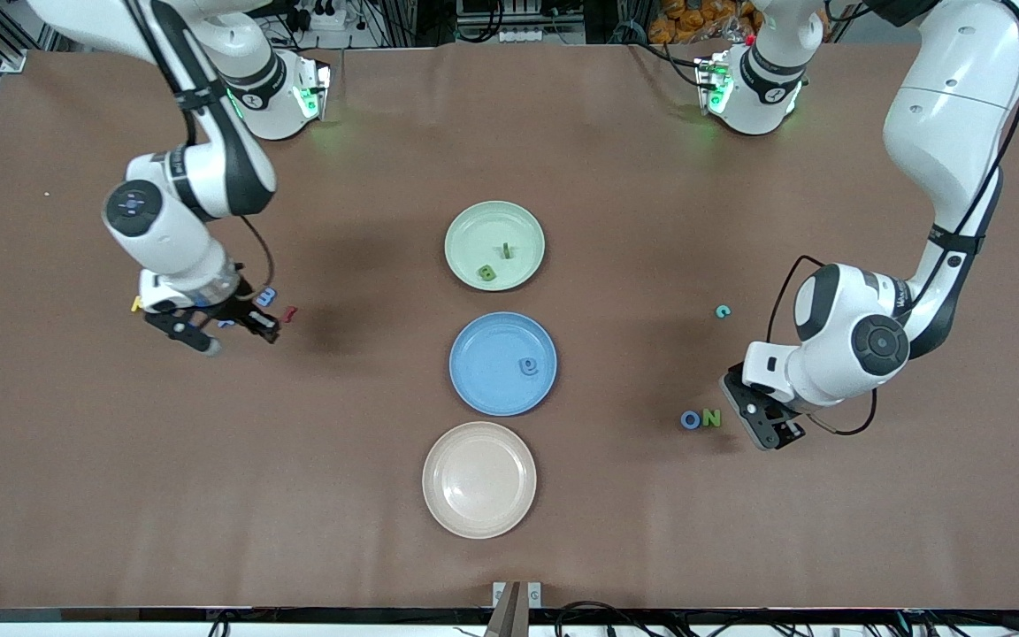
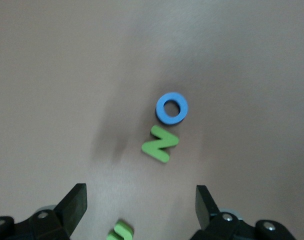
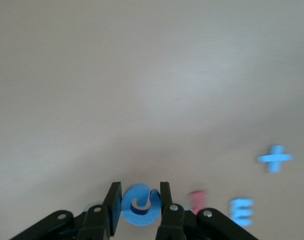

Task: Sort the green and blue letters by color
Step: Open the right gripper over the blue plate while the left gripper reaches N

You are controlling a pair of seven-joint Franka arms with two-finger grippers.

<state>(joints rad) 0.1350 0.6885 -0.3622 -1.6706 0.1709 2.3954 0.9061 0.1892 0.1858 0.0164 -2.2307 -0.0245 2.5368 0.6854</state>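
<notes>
My right gripper (image 1: pixel 235 329) is shut on a curled blue letter (image 3: pixel 140 205), raised over the table toward the right arm's end. Beside it lie a blue E (image 3: pixel 241 210) and a blue plus (image 3: pixel 275 158). My left gripper (image 1: pixel 766 426) is open, its fingers (image 2: pixel 74 202) wide apart over a green letter (image 2: pixel 119 231). A blue O (image 1: pixel 691 419) and a green N (image 1: pixel 711 418) lie touching just beside it, also in the left wrist view: O (image 2: pixel 171 107), N (image 2: pixel 160 143). A teal C (image 1: pixel 722 310) lies farther from the camera.
Three plates stand in a row mid-table: a green plate (image 1: pixel 465 232) with two green letters, a blue plate (image 1: pixel 483 354) with one blue letter (image 1: pixel 528 366), and a beige plate (image 1: pixel 478 479). A dark red letter (image 1: pixel 289 313) and a yellow letter (image 1: pixel 135 304) lie by the right gripper.
</notes>
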